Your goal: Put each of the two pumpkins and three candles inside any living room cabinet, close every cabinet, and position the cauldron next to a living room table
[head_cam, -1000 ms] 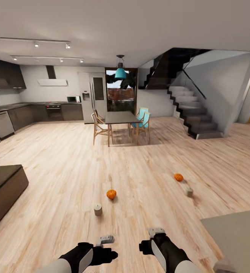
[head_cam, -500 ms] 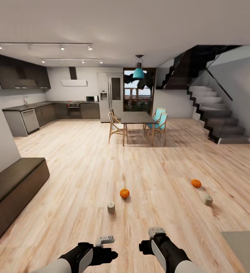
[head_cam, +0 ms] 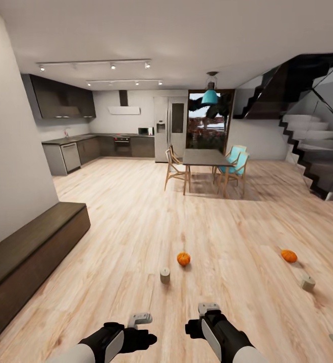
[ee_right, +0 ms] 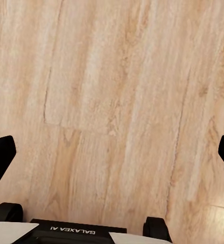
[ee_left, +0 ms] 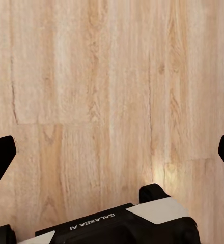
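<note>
Turning left on the spot by the scattered items, I hold both arms low, the left gripper [head_cam: 140, 319] and right gripper [head_cam: 207, 309] spread wide and empty. A ribbed orange pumpkin [head_cam: 183, 259] and stubby beige candle [head_cam: 165, 275] sit near ahead; the long dark wooden cabinet [head_cam: 30, 252] lies left. Next I'd reach down for the candle.

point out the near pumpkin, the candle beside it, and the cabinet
near pumpkin [head_cam: 183, 259], head view, middle of its orange body
candle [head_cam: 165, 275], head view, its side wall below the flat top
cabinet [head_cam: 30, 237], head view, bare flat top
</note>
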{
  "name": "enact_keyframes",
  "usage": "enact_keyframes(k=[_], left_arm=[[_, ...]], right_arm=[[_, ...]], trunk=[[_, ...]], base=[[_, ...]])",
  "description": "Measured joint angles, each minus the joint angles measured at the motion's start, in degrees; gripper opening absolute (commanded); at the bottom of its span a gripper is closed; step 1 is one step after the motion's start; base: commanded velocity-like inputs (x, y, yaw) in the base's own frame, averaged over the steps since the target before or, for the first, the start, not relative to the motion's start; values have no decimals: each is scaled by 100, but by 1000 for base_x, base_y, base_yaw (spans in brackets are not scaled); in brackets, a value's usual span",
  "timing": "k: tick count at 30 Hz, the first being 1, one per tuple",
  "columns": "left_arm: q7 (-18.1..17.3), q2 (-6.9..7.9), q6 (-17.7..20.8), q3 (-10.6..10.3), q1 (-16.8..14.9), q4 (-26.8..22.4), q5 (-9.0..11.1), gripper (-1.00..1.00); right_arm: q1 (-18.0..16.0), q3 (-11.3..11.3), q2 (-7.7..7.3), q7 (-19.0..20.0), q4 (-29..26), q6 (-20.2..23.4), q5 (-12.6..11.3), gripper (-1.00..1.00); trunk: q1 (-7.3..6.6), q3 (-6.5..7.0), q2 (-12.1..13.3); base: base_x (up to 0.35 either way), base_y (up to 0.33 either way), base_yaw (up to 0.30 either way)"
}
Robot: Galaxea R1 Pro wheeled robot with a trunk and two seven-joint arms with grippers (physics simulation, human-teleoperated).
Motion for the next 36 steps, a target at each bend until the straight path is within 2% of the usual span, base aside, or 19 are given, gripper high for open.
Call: enact_keyframes(k=[16, 36], left_arm=[[0, 0, -6, 0, 0, 0, 0, 100], [1, 0, -7, 0, 0, 0, 0, 100]], right_arm=[[0, 1, 0, 0, 0, 0, 0, 100], [0, 0, 0, 1, 3, 0, -1, 100]], trunk=[[-1, 0, 0], [0, 0, 0]], base=[[213, -134, 290], [208, -11, 290]])
